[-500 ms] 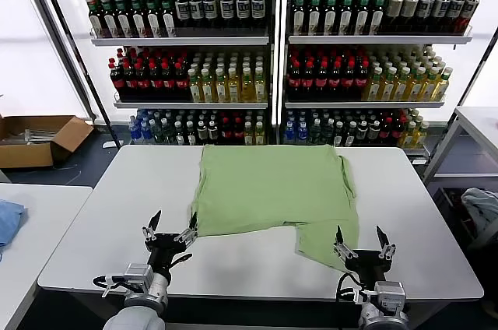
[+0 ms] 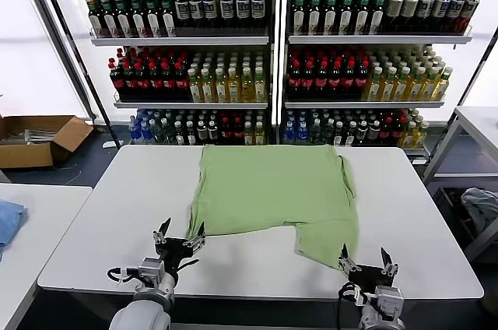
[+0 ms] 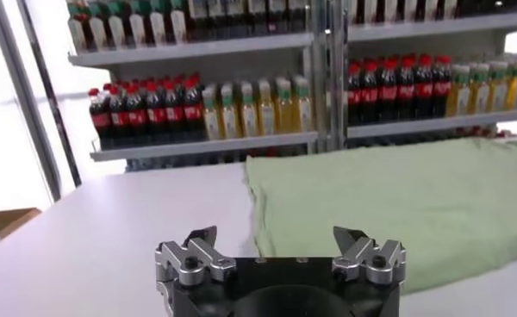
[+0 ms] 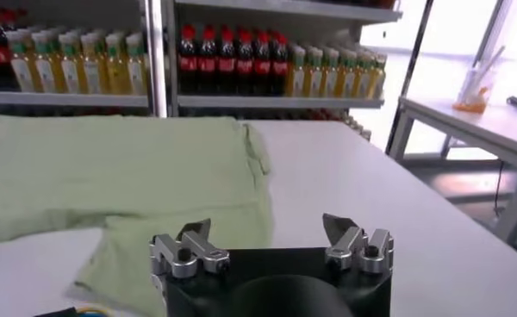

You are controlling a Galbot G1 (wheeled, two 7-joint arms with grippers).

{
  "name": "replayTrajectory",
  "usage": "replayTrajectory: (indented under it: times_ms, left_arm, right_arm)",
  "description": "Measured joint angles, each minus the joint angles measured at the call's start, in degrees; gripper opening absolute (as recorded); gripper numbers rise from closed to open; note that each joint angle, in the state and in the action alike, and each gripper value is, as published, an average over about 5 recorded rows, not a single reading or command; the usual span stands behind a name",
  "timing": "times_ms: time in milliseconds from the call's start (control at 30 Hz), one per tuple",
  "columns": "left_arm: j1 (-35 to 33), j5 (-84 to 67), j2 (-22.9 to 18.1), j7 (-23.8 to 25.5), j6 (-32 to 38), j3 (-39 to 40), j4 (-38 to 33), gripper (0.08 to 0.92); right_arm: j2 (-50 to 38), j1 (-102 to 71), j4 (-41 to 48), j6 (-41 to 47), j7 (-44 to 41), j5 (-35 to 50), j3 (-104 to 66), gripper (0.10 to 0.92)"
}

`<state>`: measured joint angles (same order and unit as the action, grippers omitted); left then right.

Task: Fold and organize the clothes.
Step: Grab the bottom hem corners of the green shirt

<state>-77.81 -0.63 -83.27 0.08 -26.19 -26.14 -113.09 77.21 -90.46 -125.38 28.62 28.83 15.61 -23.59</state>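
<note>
- Tall metal shelving [image 2: 272,50] packed with coloured drink bottles stands at 12 o'clock, behind the desk.
- White rounded-corner desk [image 2: 109,221] carries the clothes.
- Light green soft cotton shirt [image 2: 272,190] lies spread flat at the desk's centre, one flap reaching toward 5 o'clock.
- Left gripper [image 2: 179,236], at 7 o'clock, jaws spread wide, holding nothing, just beside the shirt's near corner.
- Right gripper [image 2: 364,261], at 5 o'clock, jaws spread wide, empty.

Colours in front of you

You see a plain light green shirt [image 2: 274,194] on a white table [image 2: 117,221]; your grippers are black with silver fingers [image 3: 188,257]. Behind stand shelves of bottles [image 2: 194,81] in dark, red and yellow and a brown cardboard box [image 2: 39,139]; to the left lies a blue cloth [image 2: 8,221].
</note>
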Motion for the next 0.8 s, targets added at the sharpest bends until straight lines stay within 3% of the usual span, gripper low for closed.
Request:
replayTrajectory:
  times_ms: [800]
  left_arm:
    - [2.86, -1.96, 0.75, 0.42, -0.74, 0.19, 5.32, 0.823]
  right_arm:
    - [2.58, 2.67, 5.17, 0.41, -0.44, 0.88, 1.19, 0.823]
